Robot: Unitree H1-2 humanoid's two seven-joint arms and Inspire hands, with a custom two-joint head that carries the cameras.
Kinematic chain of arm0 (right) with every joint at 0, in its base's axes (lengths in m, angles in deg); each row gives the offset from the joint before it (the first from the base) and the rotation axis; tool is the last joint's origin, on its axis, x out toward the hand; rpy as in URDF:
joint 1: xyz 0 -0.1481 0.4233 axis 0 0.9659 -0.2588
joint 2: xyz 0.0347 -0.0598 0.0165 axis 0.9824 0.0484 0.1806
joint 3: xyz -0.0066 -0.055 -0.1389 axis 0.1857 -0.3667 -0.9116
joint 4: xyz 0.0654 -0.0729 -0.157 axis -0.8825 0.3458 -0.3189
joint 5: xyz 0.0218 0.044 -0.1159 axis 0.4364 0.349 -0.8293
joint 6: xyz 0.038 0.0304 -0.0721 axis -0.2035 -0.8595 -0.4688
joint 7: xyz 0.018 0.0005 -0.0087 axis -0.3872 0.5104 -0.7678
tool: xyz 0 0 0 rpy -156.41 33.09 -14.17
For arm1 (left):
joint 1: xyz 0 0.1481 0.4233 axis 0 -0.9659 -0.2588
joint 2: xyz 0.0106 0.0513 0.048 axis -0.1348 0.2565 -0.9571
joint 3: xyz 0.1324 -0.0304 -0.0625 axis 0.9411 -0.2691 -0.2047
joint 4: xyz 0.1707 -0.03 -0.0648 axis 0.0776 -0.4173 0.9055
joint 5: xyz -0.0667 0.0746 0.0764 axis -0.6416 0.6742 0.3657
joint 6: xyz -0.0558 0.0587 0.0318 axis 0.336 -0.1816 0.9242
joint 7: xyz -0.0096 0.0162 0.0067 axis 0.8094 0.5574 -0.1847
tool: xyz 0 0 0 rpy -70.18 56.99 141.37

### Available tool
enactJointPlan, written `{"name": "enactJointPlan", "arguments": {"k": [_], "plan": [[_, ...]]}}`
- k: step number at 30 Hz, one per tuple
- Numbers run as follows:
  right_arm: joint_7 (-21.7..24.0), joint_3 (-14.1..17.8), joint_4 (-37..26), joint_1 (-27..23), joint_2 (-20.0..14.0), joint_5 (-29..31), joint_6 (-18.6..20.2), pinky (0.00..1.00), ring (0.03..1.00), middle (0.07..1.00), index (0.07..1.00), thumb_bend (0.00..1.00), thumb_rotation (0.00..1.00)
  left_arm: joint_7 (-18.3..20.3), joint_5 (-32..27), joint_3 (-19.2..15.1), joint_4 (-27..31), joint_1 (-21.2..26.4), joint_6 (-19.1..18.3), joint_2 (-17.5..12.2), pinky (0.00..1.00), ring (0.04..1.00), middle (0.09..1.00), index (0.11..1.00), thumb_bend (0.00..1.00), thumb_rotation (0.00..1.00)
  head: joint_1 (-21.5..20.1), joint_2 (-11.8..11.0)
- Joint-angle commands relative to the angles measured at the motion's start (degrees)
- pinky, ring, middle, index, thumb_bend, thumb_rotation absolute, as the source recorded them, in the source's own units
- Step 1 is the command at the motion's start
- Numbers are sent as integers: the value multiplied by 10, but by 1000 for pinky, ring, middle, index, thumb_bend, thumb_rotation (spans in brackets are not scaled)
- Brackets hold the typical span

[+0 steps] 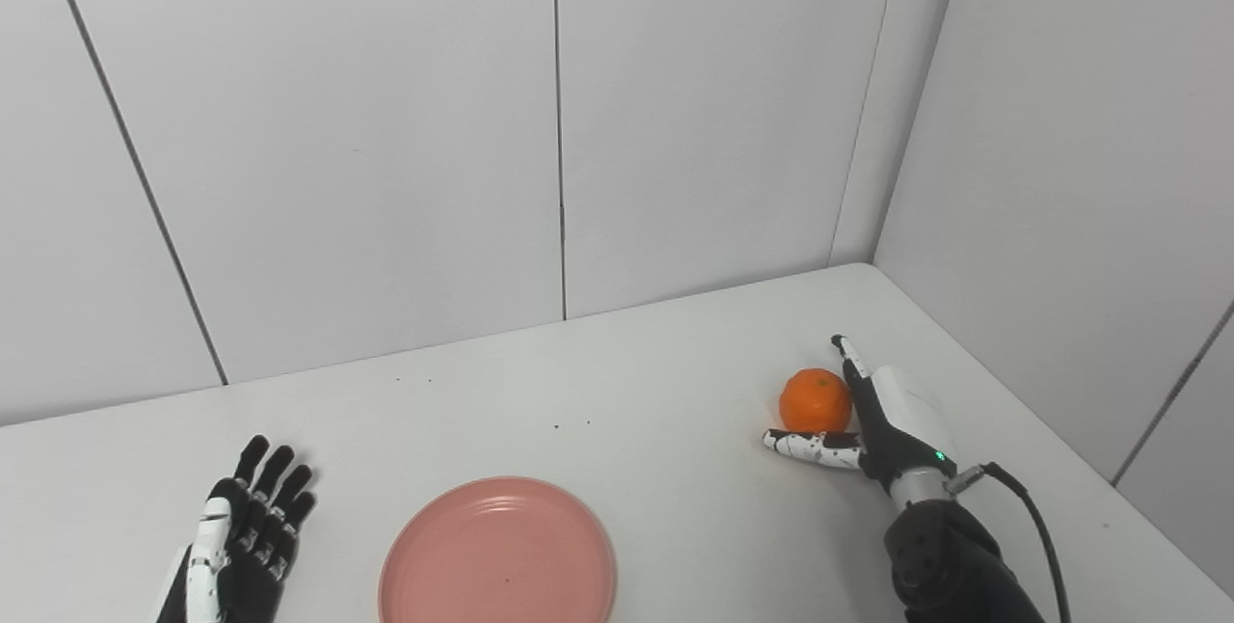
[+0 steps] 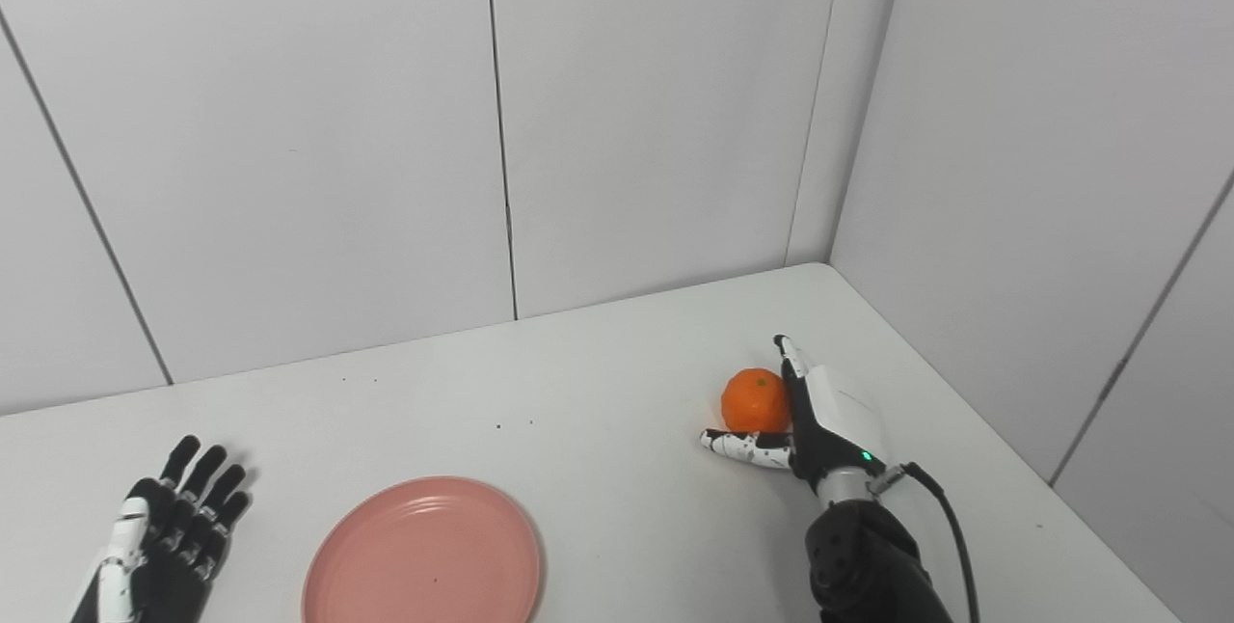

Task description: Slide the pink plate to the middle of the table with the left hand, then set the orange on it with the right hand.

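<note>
The pink plate (image 1: 497,552) is located near the middle of the desk (image 1: 617,392), at its near edge. The left hand (image 1: 241,536) is rested to the plate's left, apart from it, fingers (image 1: 275,474) extended and holding nothing. The orange (image 1: 815,400) is seated on the desk well right of the plate. The right hand (image 1: 872,425) is cupped beside it, fingers (image 1: 853,367) spread, thumb (image 1: 810,446) below; the pinch is not yet closed, judged as grasp preparation. The stem dimple of the orange is shown in both eye views

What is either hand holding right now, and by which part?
Nothing is lifted. The right hand cups the orange on the table, fingers along its right side, thumb in front, not closed. The left hand is open.
</note>
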Motion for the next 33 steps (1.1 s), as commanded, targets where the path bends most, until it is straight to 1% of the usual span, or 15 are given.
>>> {"name": "enactJointPlan", "arguments": {"k": [1,5,10,15,18,23,24,25,26,27,28,30,31,32,33], "plan": [[-8,6,-1,-24,-20,-1,7,678,847,942,956,959,475,-4,-1,-2,-8,-9,-21,-4,999,969,986,981,282,1000,-1,2],[-5,7,7,-29,-23,2,8,715,862,942,959,955,476,-6,-2,-3,-4,-10,-25,-3,1000,973,989,983,286,1000,0,4],[-11,2,18,-36,-28,2,6,703,849,932,949,960,484,-4,-1,-4,-13,-7,-21,-4,1000,972,986,980,292,1000,0,6],[-18,0,29,-44,-27,0,6,696,840,920,935,970,492,-7,-1,-4,-8,-8,-25,-3,994,967,982,975,294,1000,1,10],[-28,1,35,-49,-25,4,0,697,832,900,911,966,462,-8,-2,-5,-6,-7,-28,-2,991,960,976,970,291,1000,2,11],[-19,-2,40,-55,-30,12,4,688,804,854,858,946,430,-8,-4,-6,-4,-8,-28,-2,988,958,976,968,292,1000,3,14],[-17,-1,40,-56,-29,16,4,622,747,808,829,943,408,-7,-5,-6,-4,-8,-28,-2,988,958,976,968,294,1000,3,14],[-16,-2,41,-56,-31,21,0,580,704,771,794,939,382,-8,-5,-6,-4,-8,-31,-2,988,957,975,968,296,1000,4,15],[-14,-5,42,-56,-33,24,-4,554,663,729,734,926,339,-8,-6,-6,-2,-8,-32,-1,989,958,976,968,295,1000,4,15],[-10,-8,43,-56,-36,26,-5,536,639,706,701,916,312,-8,-6,-5,-2,-8,-33,-1,989,958,976,968,294,1000,4,15],[-5,-13,44,-57,-40,28,-4,503,595,662,656,897,270,-7,-6,-5,0,-8,-33,-1,988,958,975,967,292,1000,5,17],[1,-22,47,-58,-45,28,-2,490,577,644,639,889,254,-7,-4,-4,1,-9,-32,-2,988,957,975,967,292,1000,5,18],[2,-27,50,-59,-48,28,-2,452,530,595,587,874,200,-6,-3,-4,1,-9,-31,-2,986,956,974,968,293,1000,5,18],[4,-31,52,-60,-48,25,2,439,514,578,570,869,181,-6,-2,-4,1,-9,-30,-2,985,956,973,969,294,1000,6,19],[5,-34,53,-61,-49,24,5,399,470,539,521,665,159,-7,-2,-4,1,-9,-30,-2,983,955,972,966,294,1000,6,20]]}}
